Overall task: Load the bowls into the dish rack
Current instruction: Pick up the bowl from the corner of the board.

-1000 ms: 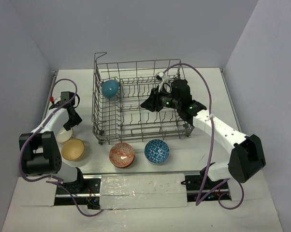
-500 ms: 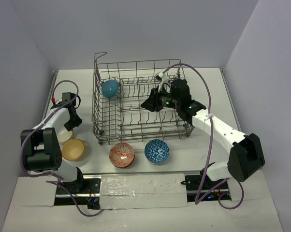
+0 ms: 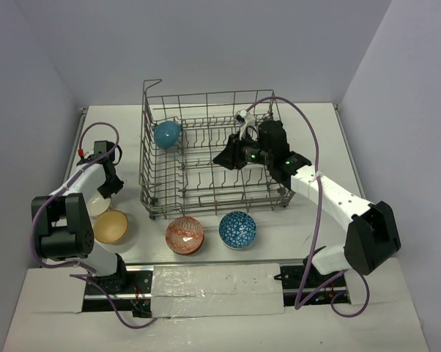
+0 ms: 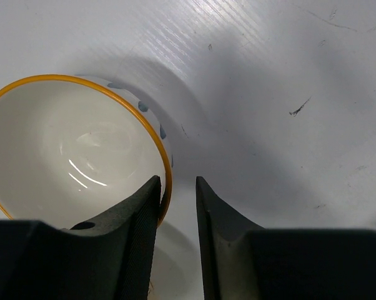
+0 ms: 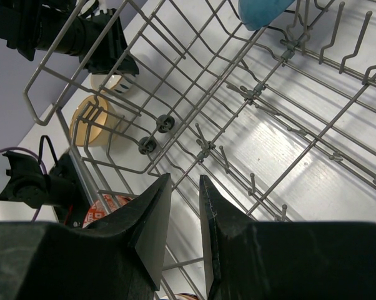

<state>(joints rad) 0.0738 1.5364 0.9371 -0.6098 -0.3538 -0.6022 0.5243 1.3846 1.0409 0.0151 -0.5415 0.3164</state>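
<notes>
Left fingers straddle the rim of the white bowl on the surface left of the dish rack; grip uncertain. Right fingers, slightly parted and empty, hang over the rack.

We see the left gripper close above the white table. Its jaws stand a narrow gap apart, astride the orange rim of a white bowl, one finger inside the bowl and the other just outside its blue-marked wall.
</notes>
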